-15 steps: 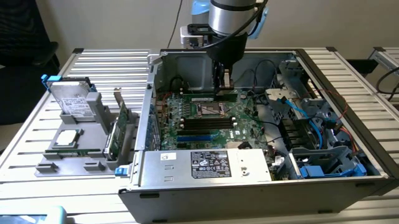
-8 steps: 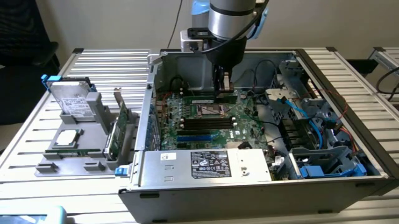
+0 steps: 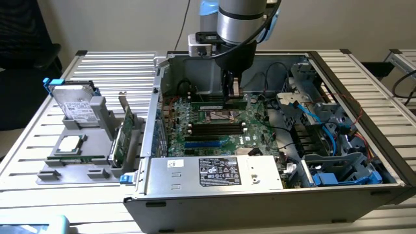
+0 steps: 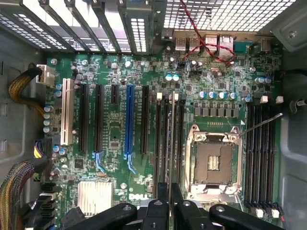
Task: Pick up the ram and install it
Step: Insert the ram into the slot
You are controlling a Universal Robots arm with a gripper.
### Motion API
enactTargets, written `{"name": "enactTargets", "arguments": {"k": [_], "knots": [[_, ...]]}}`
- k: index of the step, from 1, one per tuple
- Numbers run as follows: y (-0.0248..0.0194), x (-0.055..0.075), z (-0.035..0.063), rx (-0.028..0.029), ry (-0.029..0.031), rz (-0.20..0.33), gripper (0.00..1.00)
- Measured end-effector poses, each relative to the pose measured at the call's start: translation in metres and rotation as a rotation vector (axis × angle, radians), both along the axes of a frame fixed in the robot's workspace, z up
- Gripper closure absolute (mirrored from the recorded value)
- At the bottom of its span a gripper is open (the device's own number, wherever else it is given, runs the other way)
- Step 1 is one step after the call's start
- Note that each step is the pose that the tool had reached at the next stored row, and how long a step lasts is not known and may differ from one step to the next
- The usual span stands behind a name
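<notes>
Seating stage: claw [image 4: 170, 188] clenched on ram [image 4: 171, 139], stick edge-on just above black DIMM slots [image 4: 158, 143] beside empty CPU socket [image 4: 213, 160]. Judged needs: stick parallel to one slot, notch matched, even straight pressure.

Arm [image 3: 242, 22] vertical, gripper [image 4: 170, 189] down, clamped

The case [image 3: 260, 204] stood open on top, with free room above the motherboard [image 4: 115, 129]. There the ram [image 4: 171, 143] hung over low slots [image 4: 144, 120] beside the CPU socket [image 4: 213, 163]. On the exterior view's right, blue cables [image 3: 312, 114] and the drive cage [image 3: 338, 168] crowded in.
</notes>
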State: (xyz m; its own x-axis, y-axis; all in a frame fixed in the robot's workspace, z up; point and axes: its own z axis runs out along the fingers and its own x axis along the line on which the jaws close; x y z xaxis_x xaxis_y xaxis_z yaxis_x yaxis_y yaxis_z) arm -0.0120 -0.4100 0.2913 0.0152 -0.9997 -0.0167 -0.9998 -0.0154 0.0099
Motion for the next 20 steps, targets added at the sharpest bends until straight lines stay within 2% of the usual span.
{"name": "enactTargets", "arguments": {"k": [5, 8, 20], "knots": [[0.0000, 0.000, -0.0018, -0.0006, -0.0003, 0.000, 0.86], [0.0000, 0.000, -0.0054, -0.0047, -0.0009, 0.000, 0.86], [0.0000, 0.000, -0.0198, -0.0148, -0.0020, 0.000, 0.86]]}}
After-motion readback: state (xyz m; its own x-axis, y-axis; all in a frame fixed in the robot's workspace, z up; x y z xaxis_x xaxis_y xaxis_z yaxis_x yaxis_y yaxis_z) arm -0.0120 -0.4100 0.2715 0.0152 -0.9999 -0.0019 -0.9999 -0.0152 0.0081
